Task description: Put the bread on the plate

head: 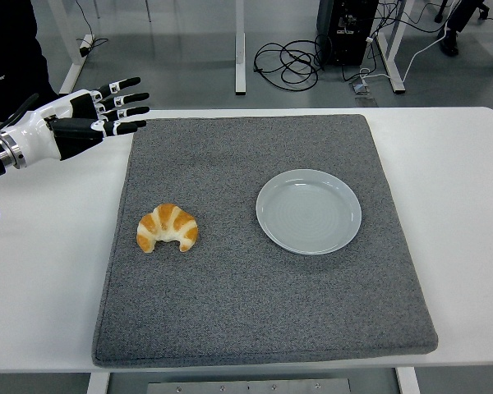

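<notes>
Glossy plate (309, 212), coarse felt-like mat (255, 312)
</notes>
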You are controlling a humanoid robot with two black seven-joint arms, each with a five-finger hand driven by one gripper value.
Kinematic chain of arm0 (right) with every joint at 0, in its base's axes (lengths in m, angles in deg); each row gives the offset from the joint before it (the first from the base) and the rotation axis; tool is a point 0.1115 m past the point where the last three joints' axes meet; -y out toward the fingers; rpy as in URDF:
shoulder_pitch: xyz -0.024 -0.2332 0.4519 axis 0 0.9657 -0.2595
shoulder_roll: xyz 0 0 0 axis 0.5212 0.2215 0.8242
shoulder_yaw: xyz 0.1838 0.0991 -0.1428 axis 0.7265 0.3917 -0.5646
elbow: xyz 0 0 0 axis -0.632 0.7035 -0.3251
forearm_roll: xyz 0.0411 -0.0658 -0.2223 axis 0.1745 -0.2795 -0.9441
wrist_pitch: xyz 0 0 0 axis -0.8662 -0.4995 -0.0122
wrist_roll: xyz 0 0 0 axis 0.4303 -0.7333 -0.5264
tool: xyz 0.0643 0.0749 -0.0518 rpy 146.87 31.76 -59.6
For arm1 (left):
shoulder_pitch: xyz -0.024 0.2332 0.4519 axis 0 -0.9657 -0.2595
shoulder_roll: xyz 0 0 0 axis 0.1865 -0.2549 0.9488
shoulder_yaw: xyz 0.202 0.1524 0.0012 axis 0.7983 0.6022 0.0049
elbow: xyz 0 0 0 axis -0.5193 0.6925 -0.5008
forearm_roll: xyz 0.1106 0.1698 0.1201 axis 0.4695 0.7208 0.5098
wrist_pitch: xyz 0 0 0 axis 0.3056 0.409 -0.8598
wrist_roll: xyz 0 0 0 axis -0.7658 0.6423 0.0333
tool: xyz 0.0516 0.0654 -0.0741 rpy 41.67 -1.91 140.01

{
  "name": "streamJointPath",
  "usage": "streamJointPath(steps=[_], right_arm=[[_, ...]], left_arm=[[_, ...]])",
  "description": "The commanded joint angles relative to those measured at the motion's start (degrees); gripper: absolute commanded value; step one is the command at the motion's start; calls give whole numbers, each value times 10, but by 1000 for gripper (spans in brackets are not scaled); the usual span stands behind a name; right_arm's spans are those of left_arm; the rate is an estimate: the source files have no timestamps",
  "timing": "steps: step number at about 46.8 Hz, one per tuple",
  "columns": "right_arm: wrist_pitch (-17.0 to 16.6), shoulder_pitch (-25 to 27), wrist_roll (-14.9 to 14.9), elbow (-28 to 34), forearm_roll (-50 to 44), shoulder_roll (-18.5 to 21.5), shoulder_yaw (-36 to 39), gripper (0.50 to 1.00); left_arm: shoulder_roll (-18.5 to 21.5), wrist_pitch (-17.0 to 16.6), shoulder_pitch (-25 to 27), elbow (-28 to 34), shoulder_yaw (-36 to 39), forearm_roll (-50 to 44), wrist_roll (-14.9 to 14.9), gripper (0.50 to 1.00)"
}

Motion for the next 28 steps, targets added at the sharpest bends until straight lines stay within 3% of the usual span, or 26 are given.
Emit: streamJointPath(steps=[1, 28], right_arm=[[0, 0, 0, 0, 0, 0, 0, 1000], [0, 0, 0, 0, 0, 0, 0, 1000]], left_arm=[[4, 0, -1, -1, -2, 0, -1, 975], [4, -6, 9, -5, 4, 12, 8, 977]])
